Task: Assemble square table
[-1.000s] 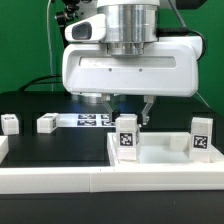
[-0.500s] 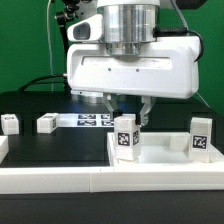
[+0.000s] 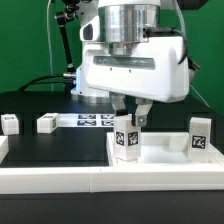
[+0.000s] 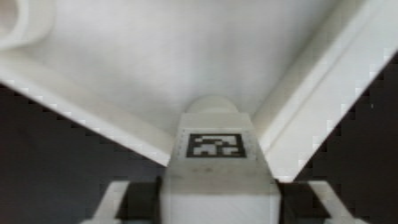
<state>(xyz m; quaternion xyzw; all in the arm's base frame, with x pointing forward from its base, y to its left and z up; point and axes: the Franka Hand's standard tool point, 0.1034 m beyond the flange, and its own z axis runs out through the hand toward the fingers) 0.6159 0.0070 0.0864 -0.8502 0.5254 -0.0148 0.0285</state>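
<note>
Gripper (image 3: 131, 118) turned in place since one second ago; its white body still upright. Black table (image 3: 60, 148) carries everything. White border rail (image 3: 55, 185) runs along near edge. Square tabletop (image 3: 165, 160), rim upward, lies at exterior view's right. Marker board (image 3: 95, 120) lies flat behind. Jaws clamped on leg (image 3: 127, 140), upright in tabletop corner, tag toward camera; wrist view shows it between fingers (image 4: 118, 200). Second leg (image 3: 201, 138) upright on tabletop, further right. Third leg (image 3: 47, 123) and fourth leg (image 3: 10, 123) sit on table, well apart from tabletop.
</note>
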